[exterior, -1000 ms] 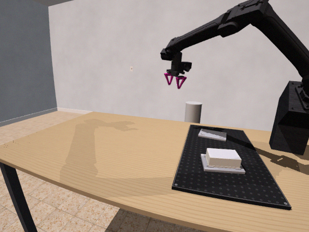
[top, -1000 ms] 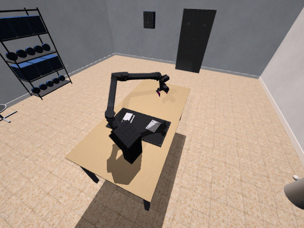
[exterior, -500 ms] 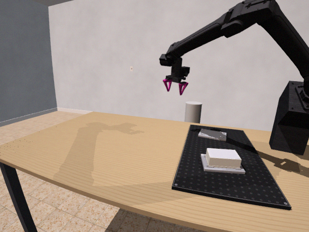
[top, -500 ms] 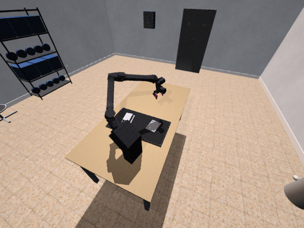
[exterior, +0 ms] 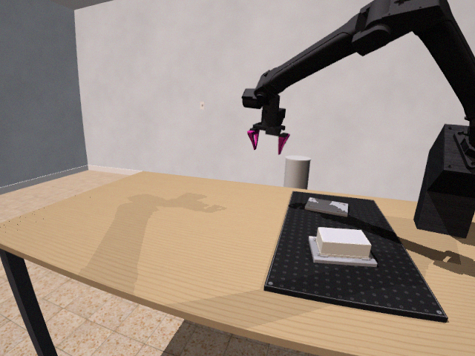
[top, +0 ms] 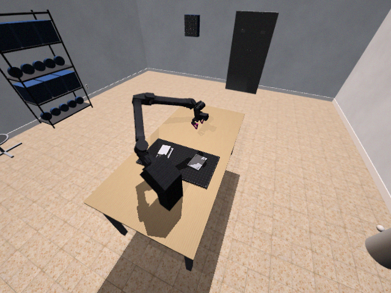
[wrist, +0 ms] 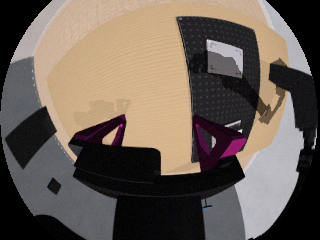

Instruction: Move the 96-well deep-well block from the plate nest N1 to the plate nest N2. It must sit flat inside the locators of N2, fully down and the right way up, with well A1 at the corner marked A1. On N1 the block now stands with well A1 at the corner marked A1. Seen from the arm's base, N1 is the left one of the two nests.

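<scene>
The white deep-well block [exterior: 343,242] sits on the grey plate nest N1 [exterior: 342,257] on the black perforated mat [exterior: 352,253]. In the top view the block [top: 164,149] lies close to the arm's base. The plate nest N2 [exterior: 326,207] is an empty grey plate farther along the mat; it also shows in the top view [top: 197,162] and in the wrist view [wrist: 226,60]. My gripper [exterior: 267,141] has magenta fingers, is open and empty, and hangs high above the bare table, off the mat. In the wrist view the gripper [wrist: 160,139] points down at the wood, and the block is mostly hidden behind the right finger.
The arm's black pedestal box [exterior: 444,184] stands on the table beside the mat. A pale cylinder [exterior: 296,171] stands beyond the table's far edge. A shelf rack [top: 41,63] and a dark door [top: 249,52] are far from the table.
</scene>
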